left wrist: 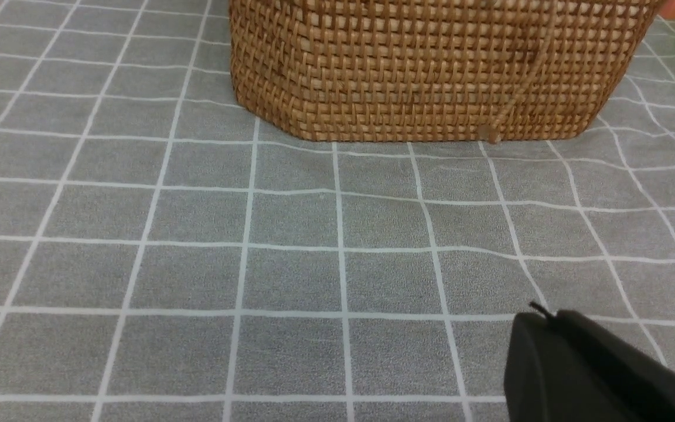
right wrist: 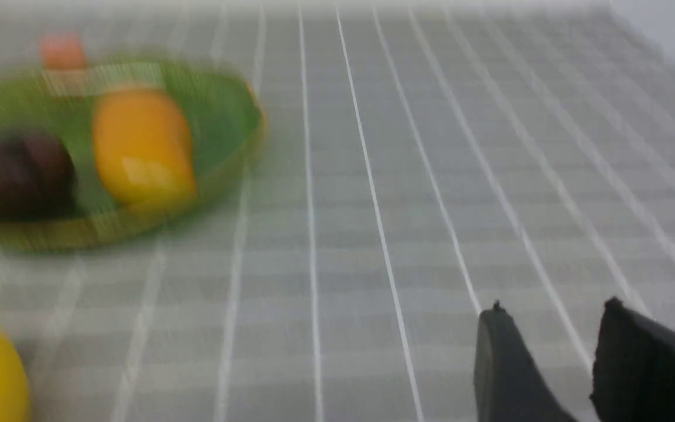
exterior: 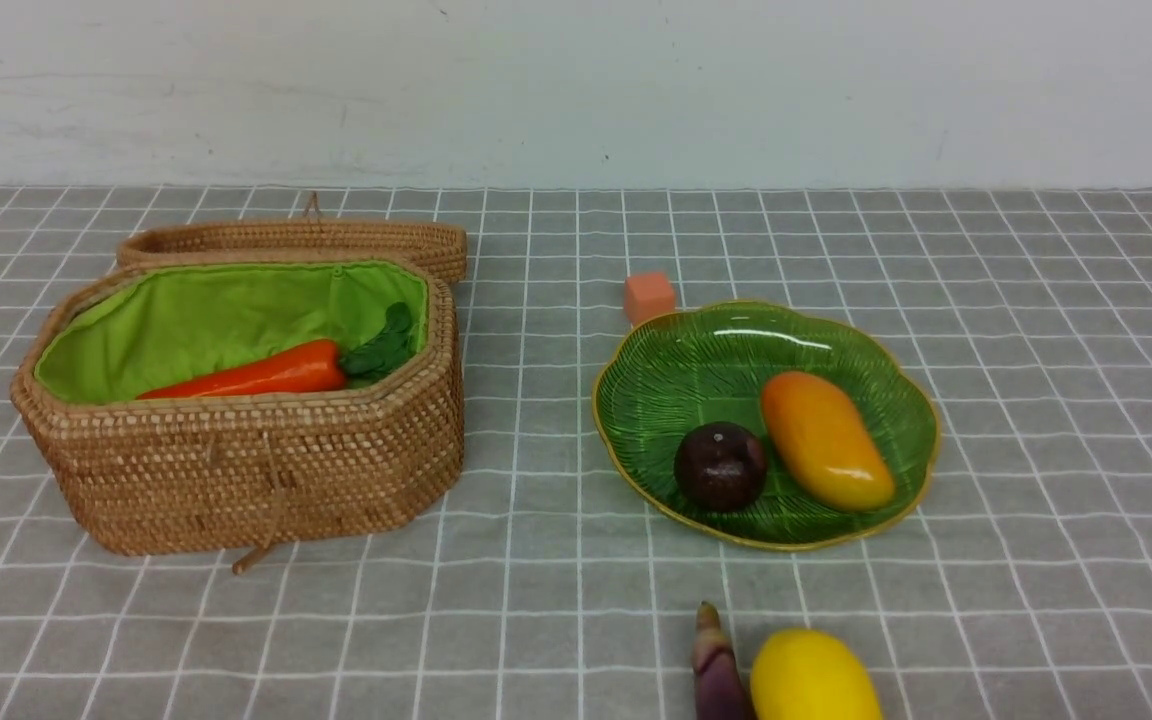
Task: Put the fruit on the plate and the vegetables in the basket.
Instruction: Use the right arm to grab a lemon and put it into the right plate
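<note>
Mango (exterior: 824, 438) & plum (exterior: 721, 466) lie side by side on plate (exterior: 676, 370), right half of counter (exterior: 1036, 300). Carrot (exterior: 261, 378) is in open basket (exterior: 256, 460) at left. Lemon (exterior: 814, 678) & eggplant (exterior: 718, 670) lie on counter at near edge, just beside each other. Right fingers (right wrist: 501, 363): narrow gap, empty. Left fingers (left wrist: 572, 363): only one dark bit shows, can't tell.

left gripper (left wrist: 583, 363): one finger (left wrist: 554, 357) in view. Matte black, no sheen. Broad slab, rounded at the tip. A thin short tab sticks out from the tip's edge. Behind the tip a raised ridge runs back along the claw, the surface stepping up across it.

right gripper (right wrist: 554, 328): two fingers (right wrist: 504, 375), same matte black, the scene behind them motion-blurred. Each narrows to a blunt tip capped by a tiny nub. One looks slim and edge-on, the other wider and flat-faced. Gap between them.
</note>
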{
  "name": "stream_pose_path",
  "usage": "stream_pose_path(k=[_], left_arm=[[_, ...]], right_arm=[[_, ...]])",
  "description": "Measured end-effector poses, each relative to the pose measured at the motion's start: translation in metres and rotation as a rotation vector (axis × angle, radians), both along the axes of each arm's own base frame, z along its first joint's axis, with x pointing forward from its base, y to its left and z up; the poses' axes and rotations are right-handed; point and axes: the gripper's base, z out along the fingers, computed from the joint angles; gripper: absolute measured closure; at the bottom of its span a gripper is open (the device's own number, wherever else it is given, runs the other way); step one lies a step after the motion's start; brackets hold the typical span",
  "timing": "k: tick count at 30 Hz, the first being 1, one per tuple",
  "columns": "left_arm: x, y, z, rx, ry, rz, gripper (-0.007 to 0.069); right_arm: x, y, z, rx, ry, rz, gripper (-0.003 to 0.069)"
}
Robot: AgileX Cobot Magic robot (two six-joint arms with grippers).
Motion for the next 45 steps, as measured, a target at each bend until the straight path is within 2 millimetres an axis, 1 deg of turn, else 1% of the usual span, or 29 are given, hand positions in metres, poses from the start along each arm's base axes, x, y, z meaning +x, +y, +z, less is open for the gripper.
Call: stream_pose_path(k=[1, 10, 13, 14, 17, 20, 22, 23, 24, 25, 26, 28, 29, 33, 34, 35, 36, 39, 40, 43, 45], left_arm=[[0.0, 0.0, 0.0, 0.0, 0.0, 0.0, 0.0638], [0.0, 0.0, 0.0, 0.0, 0.0, 0.0, 0.0638], [0.0, 0.0, 0.0, 0.0, 0.0, 0.0, 0.0638], [0.0, 0.0, 0.0, 0.0, 0.0, 0.0, 0.0638], [0.0, 0.0, 0.0, 0.0, 0.0, 0.0, 0.0638], [0.0, 0.0, 0.0, 0.0, 0.0, 0.0, 0.0638], [0.0, 0.0, 0.0, 0.0, 0.0, 0.0, 0.0638], [0.0, 0.0, 0.0, 0.0, 0.0, 0.0, 0.0638], [0.0, 0.0, 0.0, 0.0, 0.0, 0.0, 0.0638], [0.0, 0.0, 0.0, 0.0, 0.0, 0.0, 0.0638], [0.0, 0.0, 0.0, 0.0, 0.0, 0.0, 0.0638], [0.0, 0.0, 0.0, 0.0, 0.0, 0.0, 0.0638], [0.0, 0.0, 0.0, 0.0, 0.0, 0.0, 0.0638], [0.0, 0.0, 0.0, 0.0, 0.0, 0.0, 0.0638], [0.0, 0.0, 0.0, 0.0, 0.0, 0.0, 0.0638], [0.0, 0.0, 0.0, 0.0, 0.0, 0.0, 0.0638], [0.0, 0.0, 0.0, 0.0, 0.0, 0.0, 0.0638], [0.0, 0.0, 0.0, 0.0, 0.0, 0.0, 0.0637], [0.0, 0.0, 0.0, 0.0, 0.0, 0.0, 0.0637], [0.0, 0.0, 0.0, 0.0, 0.001, 0.0, 0.0637], [0.0, 0.0, 0.0, 0.0, 0.001, 0.0, 0.0637]], right_arm=[[0.0, 0.0, 0.006, 0.019, -0.071, 0.003, 0.0417], [-0.005, 0.0, 0.038, 0.064, -0.427, 0.005, 0.0417], [-0.008, 0.0, 0.044, 0.108, -0.494, 0.013, 0.0417], [-0.008, 0.0, 0.045, 0.114, -0.497, 0.014, 0.0417], [-0.011, 0.0, 0.064, 0.21, -0.49, 0.033, 0.0417], [-0.017, 0.001, 0.098, 0.272, -0.442, 0.043, 0.0417], [-0.015, 0.001, 0.118, 0.285, -0.388, 0.04, 0.0417], [-0.015, 0.001, 0.12, 0.285, -0.38, 0.04, 0.0417], [-0.008, 0.001, 0.14, 0.295, -0.289, 0.031, 0.0417], [-0.006, 0.002, 0.14, 0.297, -0.263, 0.028, 0.0417], [0.004, 0.001, 0.148, 0.302, -0.144, 0.015, 0.0417], [0.02, 0.001, 0.148, 0.289, 0.019, -0.004, 0.0417], [0.03, 0.0, 0.144, 0.269, 0.111, -0.011, 0.0417], [0.05, 0.0, 0.132, 0.237, 0.262, -0.013, 0.0417], [0.063, 0.002, 0.122, 0.267, 0.359, 0.004, 0.0417], [0.065, 0.003, 0.121, 0.263, 0.373, 0.01, 0.0417], [0.073, 0.007, 0.114, 0.275, 0.455, 0.05, 0.0417], [0.084, 0.018, 0.103, 0.271, 0.584, 0.155, 0.0416], [0.094, 0.032, 0.094, 0.262, 0.691, 0.283, 0.0405], [0.104, 0.05, 0.088, 0.259, 0.77, 0.417, 0.0368], [0.11, 0.065, 0.085, 0.244, 0.814, 0.495, 0.0316]])
